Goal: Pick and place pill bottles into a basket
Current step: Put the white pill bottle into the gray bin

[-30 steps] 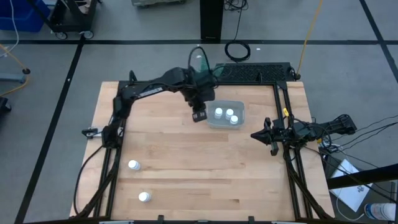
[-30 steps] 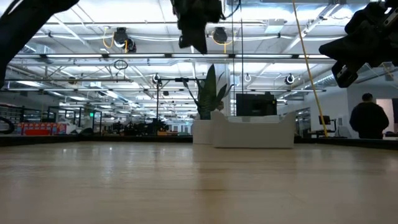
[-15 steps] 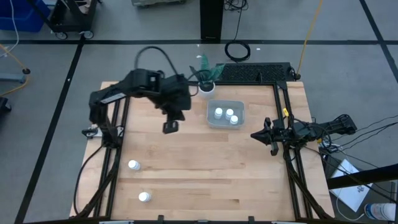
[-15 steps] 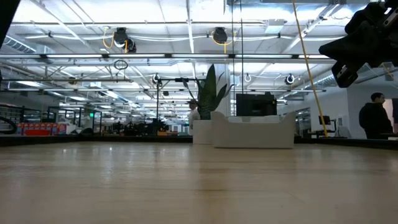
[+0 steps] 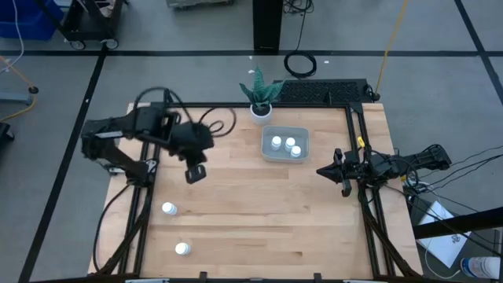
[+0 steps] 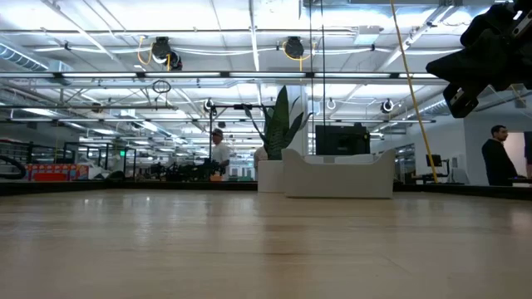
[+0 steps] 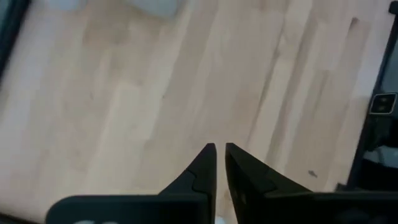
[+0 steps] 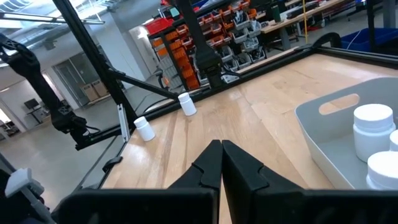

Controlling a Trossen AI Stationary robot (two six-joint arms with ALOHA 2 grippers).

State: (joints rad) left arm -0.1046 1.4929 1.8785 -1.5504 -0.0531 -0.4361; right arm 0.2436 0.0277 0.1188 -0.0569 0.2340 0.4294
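The pale basket (image 5: 284,144) sits at the far middle of the table with three white pill bottles (image 5: 289,145) standing in it; it also shows in the right wrist view (image 8: 348,143). Two more bottles stand on the table near the left, one (image 5: 168,208) and one nearer (image 5: 182,248); they show in the right wrist view too (image 8: 143,129). My left gripper (image 5: 195,174) hangs above the left half of the table, shut and empty (image 7: 219,149). My right gripper (image 5: 324,170) waits at the right edge, shut and empty (image 8: 221,146).
A white plant pot with green leaves (image 5: 260,98) stands just behind the basket. Black frame rails run along the table's left (image 5: 137,204) and right (image 5: 369,212) sides. People walk in the room beyond the table (image 6: 497,158).
My left gripper has swung away from the basket toward the table's left and near side, empty. The basket and bottles have stayed put.
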